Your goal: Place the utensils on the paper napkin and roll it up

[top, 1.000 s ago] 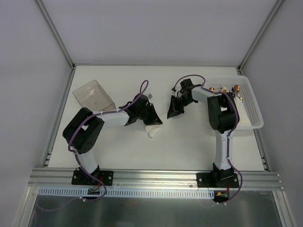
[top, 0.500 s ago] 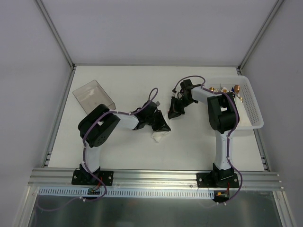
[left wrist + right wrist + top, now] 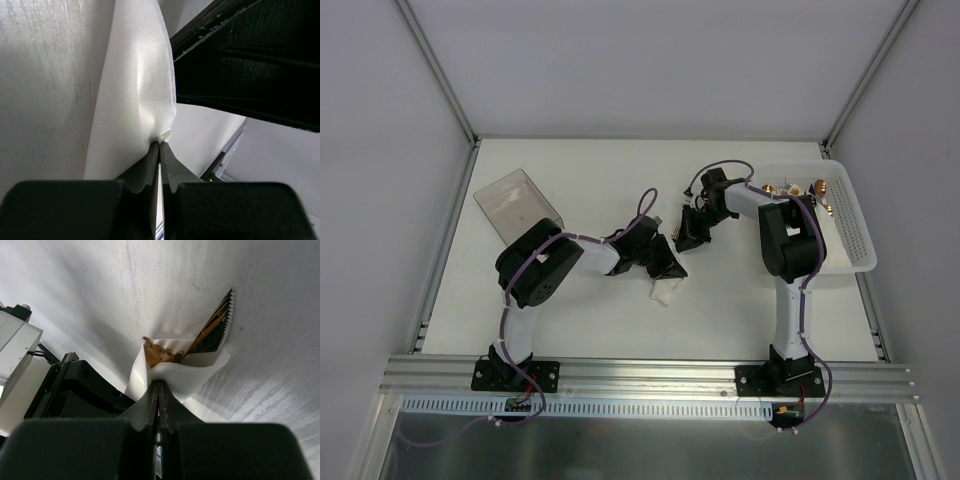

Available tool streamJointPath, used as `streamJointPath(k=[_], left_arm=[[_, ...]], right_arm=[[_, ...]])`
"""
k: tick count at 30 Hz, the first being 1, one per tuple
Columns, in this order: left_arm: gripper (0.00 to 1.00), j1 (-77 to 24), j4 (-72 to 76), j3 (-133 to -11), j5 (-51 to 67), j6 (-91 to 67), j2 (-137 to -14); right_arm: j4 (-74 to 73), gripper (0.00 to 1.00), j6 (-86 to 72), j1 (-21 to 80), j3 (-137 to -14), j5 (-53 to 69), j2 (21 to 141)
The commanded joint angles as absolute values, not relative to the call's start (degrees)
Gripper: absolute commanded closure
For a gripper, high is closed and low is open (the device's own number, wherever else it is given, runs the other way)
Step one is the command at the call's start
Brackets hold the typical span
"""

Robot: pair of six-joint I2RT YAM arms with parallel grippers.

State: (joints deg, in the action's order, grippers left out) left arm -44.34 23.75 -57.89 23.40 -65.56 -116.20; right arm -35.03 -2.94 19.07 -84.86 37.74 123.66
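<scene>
The bench (image 3: 570,320) has bare white surface along the lower part of the top view and at upper centre. It is bounded by a metal rail at the bottom and grey walls on the other sides. A clear plastic box (image 3: 515,205) lies tilted at upper left. A white perforated basket (image 3: 860,235) sits against the right edge, with copper utensils (image 3: 820,192) at its far end.

The two arms meet near mid-frame, their heads close together, so there is little room between them.

The left gripper (image 3: 160,145) is clamped tight, its jaws pinching a corner of the paper napkin (image 3: 140,85), which stretches away as a taut, finely textured white sheet. From above, a small crumpled part of the napkin shows just below that gripper.

The right gripper (image 3: 159,382) is likewise pressed closed, on a soft fold of the napkin. Inside the fold a shiny copper utensil (image 3: 161,356) shows, and beside it a dark bronze strip with a toothed edge (image 3: 215,325). The bench under it looks faintly streaked.
</scene>
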Motion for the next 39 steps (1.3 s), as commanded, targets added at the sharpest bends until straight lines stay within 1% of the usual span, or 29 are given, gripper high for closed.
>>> streamJointPath(k=[1,3,6,10,13,19,33,39], left_arm=[[1.00,-45.8,12.8,-58.2,20.6,-64.9,-119.5],[1.00,-45.8,11.5,-58.7,20.3,-64.3,-120.1],[1.00,-45.8,9.8,-59.5,20.7,-63.9,-121.5],[1.00,-45.8,8.9,-60.1,21.2,-63.5,-122.3],[1.00,-45.8,7.7,-60.6,20.7,-62.8,-122.5],[1.00,-45.8,5.5,-62.3,20.7,-61.3,-123.7],[1.00,-46.1,4.5,-63.4,20.0,-59.7,-123.4],[1.00,-46.0,4.0,-63.7,19.7,-58.6,-123.0]], right_arm=[[-35.7,0.98,0.3,18.9,-86.0,33.2,121.6],[-36.8,0.94,2.7,18.4,-88.3,34.4,120.2],[-39.5,0.94,5.0,17.8,-90.5,35.8,118.7],[-40.5,0.95,6.9,17.8,-91.9,36.3,115.3],[-40.5,0.98,6.9,17.7,-91.9,37.4,114.5],[-40.5,1.00,6.6,18.0,-89.6,40.5,113.4],[-40.0,1.00,7.0,19.2,-85.2,38.8,118.1],[-39.4,1.00,7.3,19.9,-82.6,35.2,119.9]])
